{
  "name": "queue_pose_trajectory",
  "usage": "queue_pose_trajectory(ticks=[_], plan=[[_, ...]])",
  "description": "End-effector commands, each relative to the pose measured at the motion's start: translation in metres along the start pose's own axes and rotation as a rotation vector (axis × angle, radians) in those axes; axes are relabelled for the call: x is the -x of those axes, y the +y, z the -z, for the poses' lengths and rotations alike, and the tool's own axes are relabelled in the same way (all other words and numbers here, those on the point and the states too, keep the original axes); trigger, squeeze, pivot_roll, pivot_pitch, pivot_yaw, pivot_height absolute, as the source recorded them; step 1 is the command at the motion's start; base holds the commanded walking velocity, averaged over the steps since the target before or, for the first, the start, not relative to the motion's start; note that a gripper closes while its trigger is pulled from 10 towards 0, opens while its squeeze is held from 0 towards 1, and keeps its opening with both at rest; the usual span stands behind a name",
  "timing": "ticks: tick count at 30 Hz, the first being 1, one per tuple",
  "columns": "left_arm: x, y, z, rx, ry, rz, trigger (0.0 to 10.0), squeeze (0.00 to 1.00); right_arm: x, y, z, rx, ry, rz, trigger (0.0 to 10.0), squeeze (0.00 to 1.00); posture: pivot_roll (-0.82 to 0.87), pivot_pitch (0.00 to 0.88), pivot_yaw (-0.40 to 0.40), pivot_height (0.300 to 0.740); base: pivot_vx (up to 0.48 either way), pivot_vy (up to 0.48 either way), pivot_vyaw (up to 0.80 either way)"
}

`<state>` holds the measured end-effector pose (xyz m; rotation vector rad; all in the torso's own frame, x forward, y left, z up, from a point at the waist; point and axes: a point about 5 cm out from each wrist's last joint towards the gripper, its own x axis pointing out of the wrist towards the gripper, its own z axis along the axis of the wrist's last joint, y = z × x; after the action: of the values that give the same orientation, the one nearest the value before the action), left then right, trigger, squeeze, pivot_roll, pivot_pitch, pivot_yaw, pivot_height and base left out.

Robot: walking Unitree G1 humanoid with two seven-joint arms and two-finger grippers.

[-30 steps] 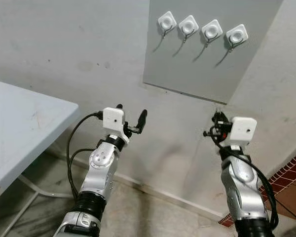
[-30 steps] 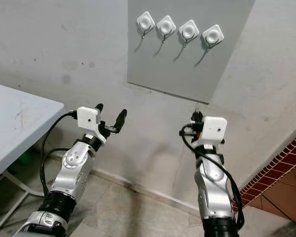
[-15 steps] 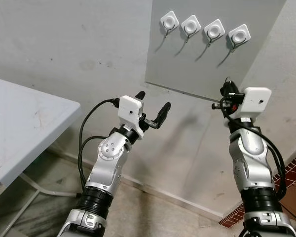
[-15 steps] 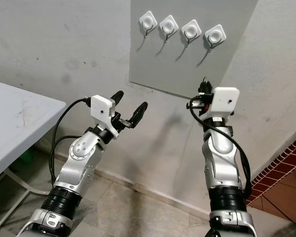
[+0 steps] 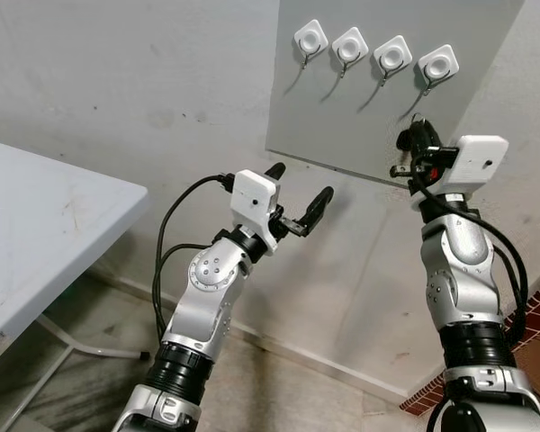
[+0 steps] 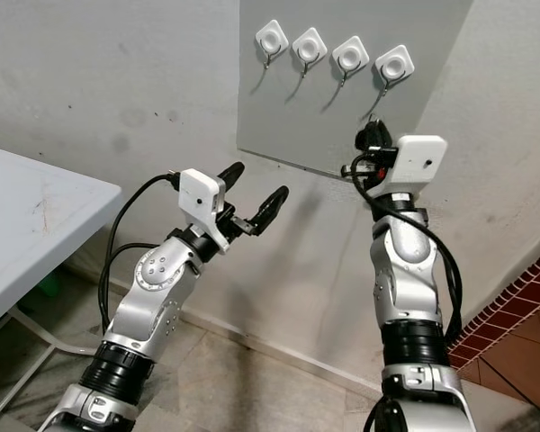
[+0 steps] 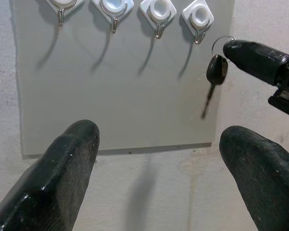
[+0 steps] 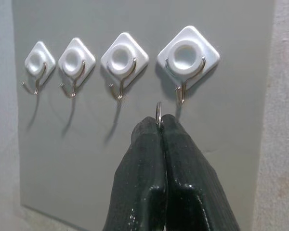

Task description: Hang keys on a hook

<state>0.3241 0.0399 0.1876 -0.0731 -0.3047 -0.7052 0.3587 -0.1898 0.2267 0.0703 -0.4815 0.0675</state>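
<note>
A robot faces a pale wall bearing a grey panel with four white square hooks in a row along its top edge. Over the last second both silver arms have risen from well below the panel toward it. The right gripper, its two black fingers pressed together, pinches the ring of a key; the metal ring pokes up between the fingertips, and the black-headed key dangles below with its blade pointing down. This gripper has climbed from under the panel's lower edge to just below the rightmost hook, near the panel's right edge, the ring close under the hook's wire tip but not yet on it. The left gripper has also lifted and moved toward the panel, fingers spread wide and holding nothing, hovering in front of the wall under the panel's lower edge. A white worktop stands apart at the left. The rise suggests the approach is nearly done; what likely remains is lifting the ring over the hook's tip and releasing it.
</note>
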Motion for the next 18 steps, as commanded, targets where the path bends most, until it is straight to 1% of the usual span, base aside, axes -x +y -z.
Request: queue_pose_trajectory(ticks=[1, 11, 13, 15, 18], plan=[[-0.002, -0.005, -0.007, -0.006, -0.013, 0.03, 10.0, 0.0, -0.007, -0.006, -0.007, -0.023, -0.03, 0.02, 10.0, 0.0, -0.03, 0.024, -0.059, 0.74, 0.0, 0.0, 0.0], [-0.001, -0.005, -0.008, -0.002, -0.008, 0.033, 10.0, 0.0, -0.018, -0.011, -0.01, -0.088, -0.031, 0.031, 10.0, 0.0, -0.03, 0.037, -0.057, 0.74, 0.0, 0.0, 0.0], [-0.001, -0.005, -0.008, -0.002, -0.006, 0.032, 10.0, 0.0, -0.02, -0.011, -0.01, -0.086, -0.033, 0.023, 10.0, 0.0, -0.03, 0.037, -0.057, 0.74, 0.0, 0.0, 0.0], [0.0, -0.005, -0.009, -0.003, -0.005, 0.028, 10.0, 0.0, -0.025, -0.01, -0.01, -0.11, -0.023, 0.014, 10.0, 0.0, -0.03, 0.037, -0.057, 0.74, 0.0, 0.0, 0.0], [0.0, -0.005, -0.009, -0.004, -0.005, 0.027, 10.0, 0.0, -0.027, -0.01, -0.01, -0.114, -0.022, 0.01, 10.0, 0.0, -0.02, 0.043, -0.06, 0.74, 0.0, 0.0, 0.0]])
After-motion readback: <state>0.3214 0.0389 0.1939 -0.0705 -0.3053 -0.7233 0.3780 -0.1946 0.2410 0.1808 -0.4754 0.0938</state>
